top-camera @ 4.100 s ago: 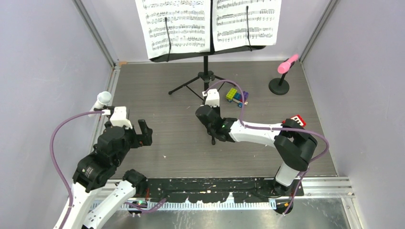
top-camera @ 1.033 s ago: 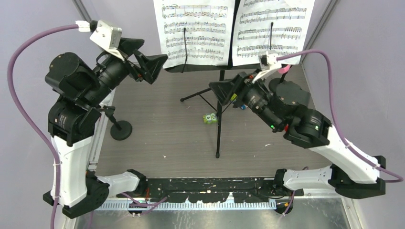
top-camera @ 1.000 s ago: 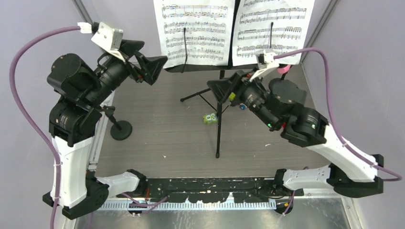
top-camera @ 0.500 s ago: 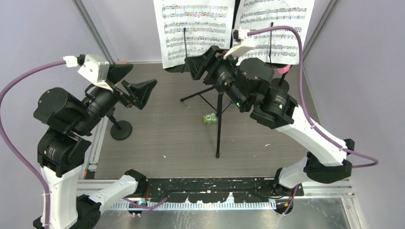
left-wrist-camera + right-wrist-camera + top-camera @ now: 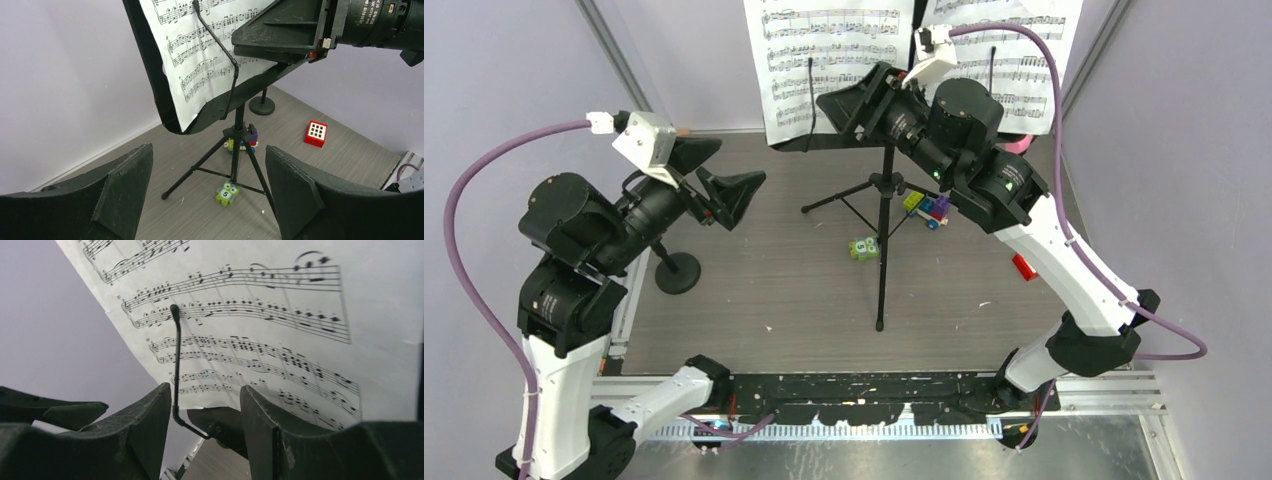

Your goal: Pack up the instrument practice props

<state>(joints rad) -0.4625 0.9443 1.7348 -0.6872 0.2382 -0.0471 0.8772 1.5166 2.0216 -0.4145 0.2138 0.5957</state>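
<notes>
Left arm: lifted high and bent, pointing at the music desk [image 5: 883, 240].
Left claw [image 5: 724, 175]: wide open and holding nothing, up in the air, well apart from the music desk.
Right arm: stretched up and across to the back.
Right claw [image 5: 205, 430]: half open at the bottom of the sheet-music pages [image 5: 834, 50]. The thin wire holder [image 5: 176, 365] shows between its fingers. I cannot tell if they touch.
Music desk: upright on its legs at the back of the bench [image 5: 774, 290].
</notes>
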